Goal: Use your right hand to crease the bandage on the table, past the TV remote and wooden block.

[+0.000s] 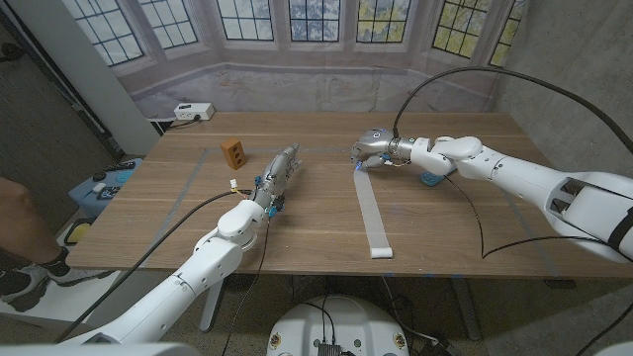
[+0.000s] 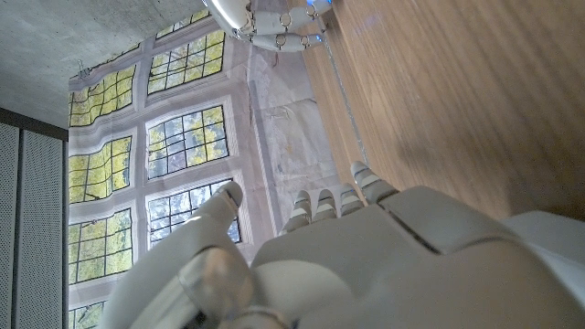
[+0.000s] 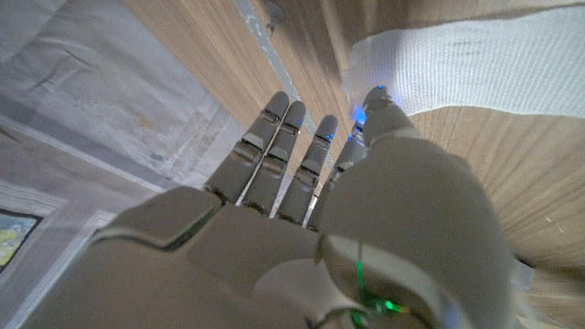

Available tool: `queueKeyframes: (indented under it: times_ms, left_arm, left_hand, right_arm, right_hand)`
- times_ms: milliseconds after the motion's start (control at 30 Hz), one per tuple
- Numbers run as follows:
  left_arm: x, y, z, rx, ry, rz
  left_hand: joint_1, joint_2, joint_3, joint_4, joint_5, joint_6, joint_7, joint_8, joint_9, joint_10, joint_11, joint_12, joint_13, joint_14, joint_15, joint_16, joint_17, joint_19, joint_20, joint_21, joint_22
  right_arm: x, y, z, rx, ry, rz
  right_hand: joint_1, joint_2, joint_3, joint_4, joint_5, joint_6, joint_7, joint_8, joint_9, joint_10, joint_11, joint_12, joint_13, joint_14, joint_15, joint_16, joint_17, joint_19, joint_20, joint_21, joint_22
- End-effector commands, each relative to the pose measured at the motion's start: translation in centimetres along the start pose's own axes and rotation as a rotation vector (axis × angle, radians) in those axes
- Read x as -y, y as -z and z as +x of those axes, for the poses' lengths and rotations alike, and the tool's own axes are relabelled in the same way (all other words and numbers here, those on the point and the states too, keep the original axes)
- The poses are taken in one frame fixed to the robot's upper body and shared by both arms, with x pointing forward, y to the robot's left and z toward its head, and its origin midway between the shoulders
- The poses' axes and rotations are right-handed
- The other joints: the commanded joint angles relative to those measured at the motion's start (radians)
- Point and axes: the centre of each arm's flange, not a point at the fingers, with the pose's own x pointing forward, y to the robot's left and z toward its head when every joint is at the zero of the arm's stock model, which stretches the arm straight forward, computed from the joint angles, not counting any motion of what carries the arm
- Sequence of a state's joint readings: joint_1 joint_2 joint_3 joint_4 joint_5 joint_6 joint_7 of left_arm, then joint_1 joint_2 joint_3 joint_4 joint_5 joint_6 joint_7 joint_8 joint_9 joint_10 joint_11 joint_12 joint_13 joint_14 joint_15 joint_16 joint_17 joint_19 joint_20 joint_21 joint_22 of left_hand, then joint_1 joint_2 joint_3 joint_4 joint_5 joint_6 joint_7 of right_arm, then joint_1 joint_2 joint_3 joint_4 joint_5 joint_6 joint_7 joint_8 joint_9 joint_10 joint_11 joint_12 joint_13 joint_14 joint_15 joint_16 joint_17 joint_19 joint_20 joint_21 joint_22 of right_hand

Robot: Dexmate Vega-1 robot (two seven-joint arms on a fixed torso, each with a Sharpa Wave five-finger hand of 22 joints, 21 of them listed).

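The bandage is a long white strip lying on the wooden table, running from the front edge toward the far middle. My right hand is at its far end, fingers nearly closed. In the right wrist view my right hand has its thumb tip at the edge of the woven bandage; nothing is gripped. The wooden block stands at the far left. My left hand reaches out over the table to the right of the block, fingers apart and holding nothing. The same left hand fills the left wrist view.
A small blue object lies under my right forearm. A tiny white and yellow piece sits beside my left arm. A white power strip lies on the table's far left corner. At the left edge are a blue device and a person's leg.
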State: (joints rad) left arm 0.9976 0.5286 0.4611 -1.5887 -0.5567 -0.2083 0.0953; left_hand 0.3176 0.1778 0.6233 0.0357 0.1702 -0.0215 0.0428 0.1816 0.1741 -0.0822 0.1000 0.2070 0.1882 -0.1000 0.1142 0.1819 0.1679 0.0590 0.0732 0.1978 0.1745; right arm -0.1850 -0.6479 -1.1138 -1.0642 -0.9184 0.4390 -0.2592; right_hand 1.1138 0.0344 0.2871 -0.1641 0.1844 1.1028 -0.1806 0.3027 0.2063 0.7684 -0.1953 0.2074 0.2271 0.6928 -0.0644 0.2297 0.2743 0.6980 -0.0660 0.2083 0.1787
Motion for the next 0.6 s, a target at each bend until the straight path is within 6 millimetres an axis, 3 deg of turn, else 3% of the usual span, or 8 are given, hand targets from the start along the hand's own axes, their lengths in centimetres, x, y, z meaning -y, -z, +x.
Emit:
queueKeyframes:
  times_ms: [33, 600]
  left_arm:
    - [-0.3, -0.1, -0.3, 0.007, 0.008, -0.001]
    - [-2.0, -0.5, -0.4, 0.031, 0.010, 0.003]
  left_hand:
    - [0.010, 0.001, 0.002, -0.003, 0.002, 0.006, 0.007, 0.003, 0.005, 0.002, 0.003, 0.000, 0.003, 0.006, 0.001, -0.003, 0.002, 0.001, 0.005, 0.002, 0.003]
    - [0.014, 0.001, 0.001, -0.008, 0.002, 0.006, 0.008, 0.003, 0.005, 0.001, 0.002, -0.001, 0.003, 0.005, 0.001, -0.003, 0.002, 0.001, 0.004, 0.001, 0.003]
  right_arm:
    - [0.6, -1.1, -0.5, -0.034, 0.004, -0.009]
    - [1.8, -2.8, -0.6, -0.090, 0.008, -0.023]
  right_hand:
    - [0.013, 0.000, 0.004, 0.001, 0.000, 0.015, 0.002, 0.008, 0.002, 0.014, -0.001, 0.006, -0.001, 0.016, -0.172, 0.006, 0.003, 0.012, -0.093, 0.008, 0.002]
    - [0.015, -0.003, 0.005, 0.001, 0.000, 0.036, 0.010, 0.014, 0.001, 0.028, -0.004, 0.005, -0.007, 0.018, -0.170, 0.001, -0.004, 0.014, -0.093, 0.008, 0.002]
